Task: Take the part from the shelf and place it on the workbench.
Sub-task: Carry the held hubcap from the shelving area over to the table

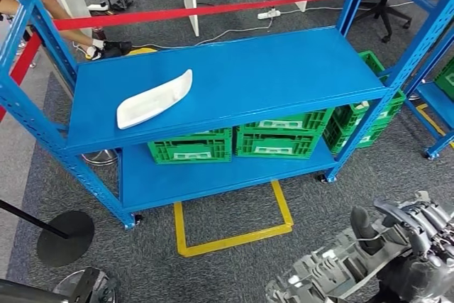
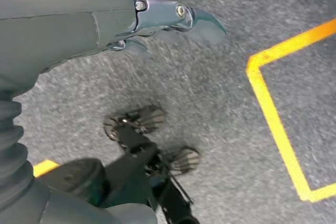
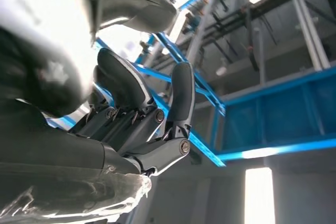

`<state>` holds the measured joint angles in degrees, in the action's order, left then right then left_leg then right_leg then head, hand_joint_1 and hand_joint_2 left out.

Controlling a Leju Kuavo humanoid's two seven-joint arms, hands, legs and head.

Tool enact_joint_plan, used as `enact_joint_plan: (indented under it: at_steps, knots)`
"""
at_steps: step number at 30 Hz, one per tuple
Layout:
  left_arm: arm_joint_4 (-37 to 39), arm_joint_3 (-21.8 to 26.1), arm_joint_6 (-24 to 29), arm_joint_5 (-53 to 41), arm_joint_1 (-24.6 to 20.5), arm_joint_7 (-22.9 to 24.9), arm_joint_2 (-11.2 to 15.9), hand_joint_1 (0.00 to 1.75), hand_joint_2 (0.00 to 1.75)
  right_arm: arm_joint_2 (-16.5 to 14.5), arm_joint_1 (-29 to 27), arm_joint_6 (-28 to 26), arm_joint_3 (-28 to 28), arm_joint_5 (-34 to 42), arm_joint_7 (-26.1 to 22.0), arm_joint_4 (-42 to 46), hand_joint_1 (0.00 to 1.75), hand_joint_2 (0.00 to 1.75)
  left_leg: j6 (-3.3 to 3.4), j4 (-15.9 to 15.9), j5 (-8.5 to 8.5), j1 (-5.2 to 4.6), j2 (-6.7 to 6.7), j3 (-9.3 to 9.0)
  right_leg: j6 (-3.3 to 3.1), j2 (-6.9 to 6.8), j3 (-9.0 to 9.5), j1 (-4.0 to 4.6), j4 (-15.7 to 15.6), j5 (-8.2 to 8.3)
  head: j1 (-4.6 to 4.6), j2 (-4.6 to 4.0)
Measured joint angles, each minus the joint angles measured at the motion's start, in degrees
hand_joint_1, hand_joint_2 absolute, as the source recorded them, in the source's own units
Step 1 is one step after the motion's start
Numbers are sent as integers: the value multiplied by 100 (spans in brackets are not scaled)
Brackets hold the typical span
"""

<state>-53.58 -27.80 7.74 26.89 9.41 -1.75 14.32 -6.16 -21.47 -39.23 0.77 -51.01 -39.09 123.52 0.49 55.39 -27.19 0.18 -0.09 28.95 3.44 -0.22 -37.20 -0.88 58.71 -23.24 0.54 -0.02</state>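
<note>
A long white curved part (image 1: 154, 98) lies on the left half of the top board of the blue shelf (image 1: 257, 76), nothing touching it. My right hand (image 1: 412, 228) hovers low at the near right, well short of the shelf and far from the part. In the right wrist view that hand (image 3: 150, 119) has bent fingers holding a long grey bracket-like piece, against blue shelf beams. My left hand (image 2: 174, 17) hangs over the grey carpet, fingers stretched out and holding nothing.
Green crates (image 1: 191, 148) (image 1: 278, 136) sit on the lower shelf board, more (image 1: 369, 115) behind the right post. A yellow floor square (image 1: 233, 239) marks the carpet before the shelf. Red barrier tape (image 1: 214, 10) runs behind. A person's arm (image 1: 48, 1) reaches in at far left. A black post base (image 1: 65, 235) stands near left.
</note>
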Motion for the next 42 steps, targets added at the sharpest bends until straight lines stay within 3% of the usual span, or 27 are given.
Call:
enact_joint_plan:
  at_steps: [3, 4, 5, 6, 8, 10, 11, 13, 14, 16, 18, 19, 20, 21, 22, 25, 27, 29, 31, 33, 34, 35, 36, 37, 39, 40, 42]
  knots:
    - [1, 107, -161, -192, 88, 1, 48, 0, 175, 5, -189, 0, -81, 118, 80, -96, 175, 175, 87, -3, 194, -8, 14, 224, 32, 7, -260, 1, 936, -849, -16, 0]
    - [1, 145, -213, -260, 125, 1, 64, 0, 175, 16, -248, 0, -93, 134, 150, -127, 175, 175, 90, 1, 262, -15, 15, 311, 34, 8, -297, 2, 1284, -1008, -18, 0]
    - [1, 184, -263, -328, 167, 2, 83, 0, 175, 35, -307, 0, -100, 141, 239, -156, 175, 175, 86, 5, 329, -20, 16, 399, 35, 9, -267, 4, 1496, -1022, -18, 0]
    - [1, 224, -310, -386, 212, 2, 102, 0, 175, 62, -366, 0, -103, 143, 331, -180, 175, 175, 74, 8, 393, -22, 16, 483, 34, 8, -143, 4, 1503, -909, -19, 0]
    - [-1, 298, -381, -467, 300, 2, 143, 0, 175, 120, -458, 0, -103, 136, 466, -215, 175, 175, 30, 19, 508, -17, 15, 623, 39, 8, 385, -4, 926, -626, -21, 0]
    - [-4, 358, -415, -505, 366, 1, 188, 0, 175, 157, -505, 0, -103, 127, 518, -240, 175, 175, -31, 41, 613, -28, 13, 711, 29, 19, 985, 0, 78, -643, -16, 0]
    - [-5, 381, -424, -514, 387, 0, 210, 0, 175, 166, -523, 0, -103, 124, 527, -251, 175, 175, -58, 48, 667, -35, 12, 731, 14, 26, 1136, 7, -187, -713, -17, 0]
    - [-6, 414, -433, -532, 409, 0, 243, 0, 175, 183, -567, 0, -105, 110, 543, -271, 175, 175, -97, 34, 750, -28, 15, 749, -58, 40, 1134, 22, -296, -738, -13, 0]
    - [-7, 429, -444, -550, 420, 0, 250, 0, 175, 191, -586, 0, -108, 103, 571, -279, 175, 175, -119, 50, 721, -18, 15, 764, -98, 46, 1087, 22, -291, -711, -14, 0]
    - [-15, 473, -482, -622, 461, -8, 257, 0, 175, 205, -619, 0, -117, 110, 655, -286, 175, 175, -172, 343, 385, -6, 14, 861, -208, 68, 1015, 18, -292, -642, -3, 0]
    - [-34, 539, -522, -735, 517, -19, 257, 0, 175, 218, -687, 0, -124, 153, 740, -291, 175, 175, -207, 1051, -151, -4, 12, 1068, -271, 106, 944, 30, -289, -560, 3, 0]
    - [-50, 580, -534, -804, 550, -22, 257, 0, 175, 225, -730, 0, -128, 178, 779, -295, 175, 175, -209, 1410, -324, -4, 11, 1163, -281, 136, 904, 39, -283, -516, 2, 0]
    - [-72, 625, -542, -875, 590, -22, 257, 0, 175, 231, -775, 0, -133, 203, 816, -298, 175, 175, -199, 1637, -385, -6, 10, 1192, -285, 175, 862, 49, -275, -474, 1, 0]
    - [-100, 675, -547, -948, 634, -22, 257, 0, 175, 237, -817, 0, -138, 225, 854, -301, 175, 175, -178, 1664, -336, -10, 5, 1126, -286, 222, 820, 59, -267, -436, 2, 0]
    - [-130, 726, -548, -1022, 679, -22, 258, 0, 175, 243, -857, -1, -143, 239, 893, -301, 175, 175, -143, 1459, -197, -18, -15, 950, -285, 275, 781, 71, -262, -404, 1, 0]
    - [-216, 861, -550, -1208, 800, -19, 284, 0, 175, 263, -948, -2, -162, 265, 970, -297, 175, 175, 21, 347, 158, -35, -342, 226, -255, 428, 704, 83, -251, -342, -4, 0]
    - [-259, 944, -565, -1312, 873, -14, 315, 0, 175, 274, -990, -2, -169, 287, 1011, -293, 175, 175, 68, 44, 166, -46, -471, 59, -191, 543, 644, 53, -247, -291, -2, 0]
    - [-316, 1032, -602, -1432, 924, -10, 326, 0, 175, 285, -1063, -4, -180, 318, 1052, -274, 175, 175, 57, -82, 169, -43, -330, 38, -120, 626, 570, 43, -233, -259, 0, 0]
    - [-376, 1116, -648, -1551, 970, -4, 323, 0, 175, 304, -1125, -6, -203, 355, 1092, -247, 175, 175, 61, -200, 186, -7, -168, 25, -59, 436, 396, 67, 23, -445, -46, 0]
    - [-407, 1189, -694, -1644, 1047, 0, 314, 0, 175, 320, -1160, -6, -218, 380, 1140, -235, 175, 175, 69, -218, 204, 5, -8, 40, 4, 160, 100, 59, 702, -846, -97, 0]
    - [-411, 1219, -717, -1676, 1089, 0, 313, 0, 175, 325, -1182, -5, -225, 384, 1162, -235, 175, 175, 71, -212, 207, 5, 78, 48, 34, 100, -39, 46, 1074, -1012, -105, 0]
    - [-412, 1245, -746, -1704, 1124, 0, 313, 0, 175, 331, -1215, -5, -234, 386, 1183, -236, 175, 175, 68, -203, 208, 4, 160, 57, 59, 73, -108, 33, 1307, -1084, -107, 0]
    - [-418, 1267, -810, -1700, 1139, 11, 317, 0, 175, 339, -1244, -5, -243, 391, 1202, -236, 175, 175, 63, -192, 210, 5, 243, 67, 80, 52, -80, 23, 1340, -1055, -110, 0]
    - [-462, 1278, -938, -1620, 1108, 113, 337, 0, 175, 361, -1259, -4, -243, 400, 1232, -239, 175, 175, 55, -177, 214, 9, 318, 77, 95, 17, 69, 13, 1133, -924, -108, 0]
    - [-698, 1271, -1318, -1204, 742, 836, 448, 0, 175, 470, -1207, -4, -211, 421, 1337, -269, 175, 175, 13, -126, 238, 9, 402, 123, 108, -192, 540, 11, 321, -602, -111, 0]
    - [-857, 1259, -1490, -935, 389, 1406, 526, 0, 175, 540, -1132, -4, -179, 428, 1396, -299, 175, 175, -20, -92, 257, 3, 406, 159, 73, -289, 704, 20, -11, -496, -113, 0]
    - [-1103, 1249, -1654, -571, -375, 2329, 691, 0, 175, 661, -971, -4, -117, 423, 1465, -365, 175, 175, -94, -49, 293, -10, 406, 220, -45, -355, 764, 53, -235, -448, -117, 0]
